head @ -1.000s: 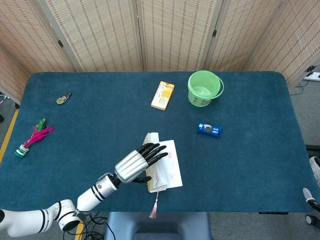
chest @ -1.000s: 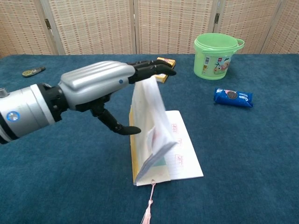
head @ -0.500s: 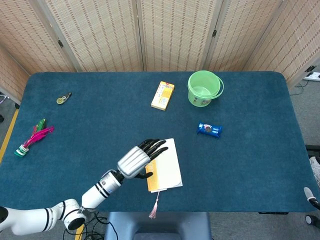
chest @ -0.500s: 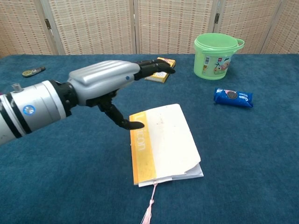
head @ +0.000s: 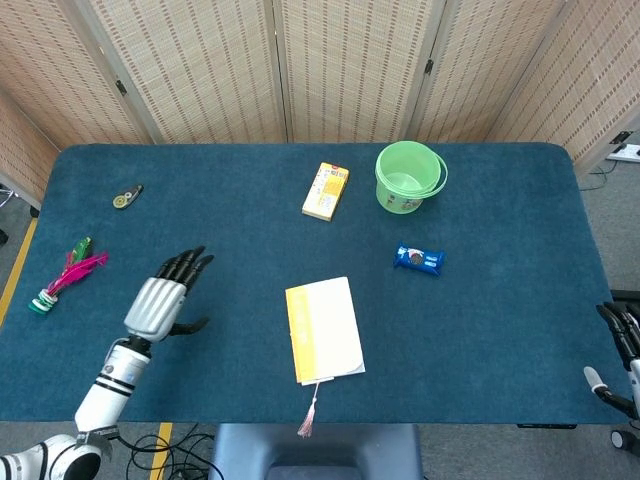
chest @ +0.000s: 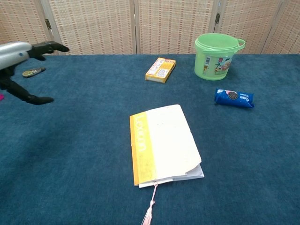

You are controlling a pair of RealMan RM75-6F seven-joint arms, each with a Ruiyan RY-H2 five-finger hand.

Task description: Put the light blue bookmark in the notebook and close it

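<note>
Chest view shows the notebook point(chest: 164, 144) lying closed at the table's near centre, a pink tassel point(chest: 150, 213) trailing from its near edge — bookmark presumably inside. Left hand point(head: 163, 298) hovers well left, fingers apart, empty. Right hand point(head: 620, 345) — open, empty. Closing step appears done; next move calls only for retraction.

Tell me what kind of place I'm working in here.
Probably a staged test workspace, not a home: a blue felt-covered table, woven folding screens behind it, and unrelated props like a green bucket and closed notebook.
</note>
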